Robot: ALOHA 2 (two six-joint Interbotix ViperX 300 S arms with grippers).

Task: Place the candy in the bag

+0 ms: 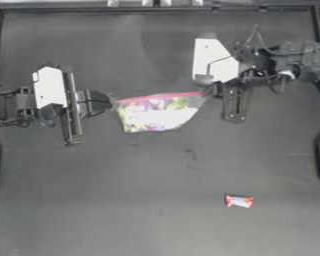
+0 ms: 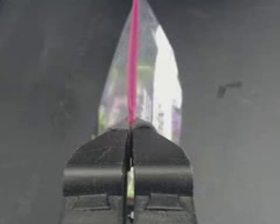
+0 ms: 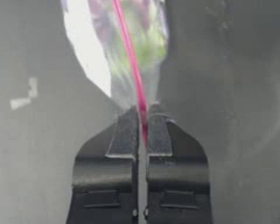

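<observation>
The clear bag with its pink strip hangs stretched between both arms near the table's middle, white, green, purple and yellow showing inside. My left gripper is shut on the strip's left end; in the left wrist view the bag runs away from the closed left gripper. My right gripper is shut on the strip's right end, and the right wrist view shows the right gripper pinching the bag at its pink edge. The candy, red-ended with a whitish middle, lies alone on the table toward the front right, away from both grippers.
The dark table stretches around the bag. A faint dark mark sits on the surface below the bag. The table's raised edge runs along the back.
</observation>
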